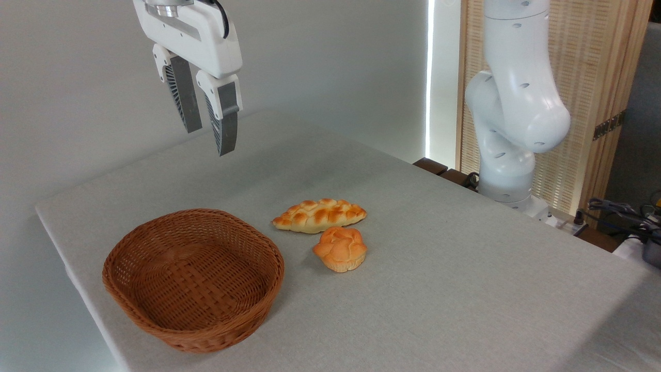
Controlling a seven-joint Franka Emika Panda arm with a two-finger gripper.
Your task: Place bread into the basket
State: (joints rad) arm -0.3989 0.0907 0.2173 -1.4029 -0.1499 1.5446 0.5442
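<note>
The single fixed view shows a table covered in pale grey cloth, running from the near right to the far left. A round orange bun with a knotted top and a paler base sits on the cloth near the middle of the table, untouched and outside the basket. Just behind it, close but seemingly not touching, lies a longer braided loaf, its length running left to right. To the left of both, near the table's left edge, stands a wide, shallow brown wicker basket; its inside shows only woven bottom. The bun is near the basket's right rim, with a strip of bare cloth between them. The gripper hangs high above the far left part of the table, well apart from the bun and above and behind the basket. Its two grey ribbed fingers point downward with a gap between them and hold nothing. At the far right, the white arm's base and lower joints rise beside the table in front of a slatted wooden screen.
</note>
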